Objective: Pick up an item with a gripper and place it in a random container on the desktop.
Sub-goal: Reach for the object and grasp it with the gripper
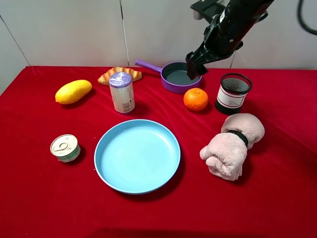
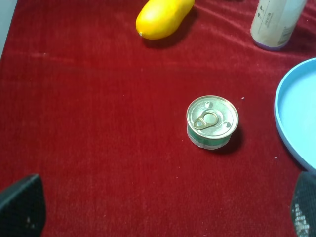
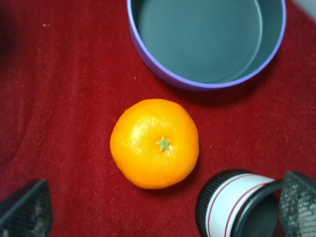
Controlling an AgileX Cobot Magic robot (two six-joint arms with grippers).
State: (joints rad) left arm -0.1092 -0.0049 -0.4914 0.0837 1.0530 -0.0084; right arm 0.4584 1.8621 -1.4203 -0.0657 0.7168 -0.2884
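The round orange fruit (image 1: 195,99) rests on the red cloth desktop (image 1: 277,198), between the purple pan (image 1: 177,77) and the black mesh cup (image 1: 233,93) with its white label and red band. My right gripper (image 1: 194,67) hangs above and behind the orange, over the pan, open and empty. The right wrist view looks down on the orange (image 3: 154,143), with the cup (image 3: 237,205) beside it and fingertips (image 3: 27,210) wide apart. My left gripper is out of the high view; its wrist view shows its fingertips (image 2: 22,207) wide apart above the cloth.
A blue plate (image 1: 137,155) lies in the middle front. A tin can (image 1: 65,148), a yellow mango (image 1: 73,91), a white bottle (image 1: 122,92) and a croissant (image 1: 119,74) stand left. A rolled pink towel (image 1: 232,145) lies right of the plate.
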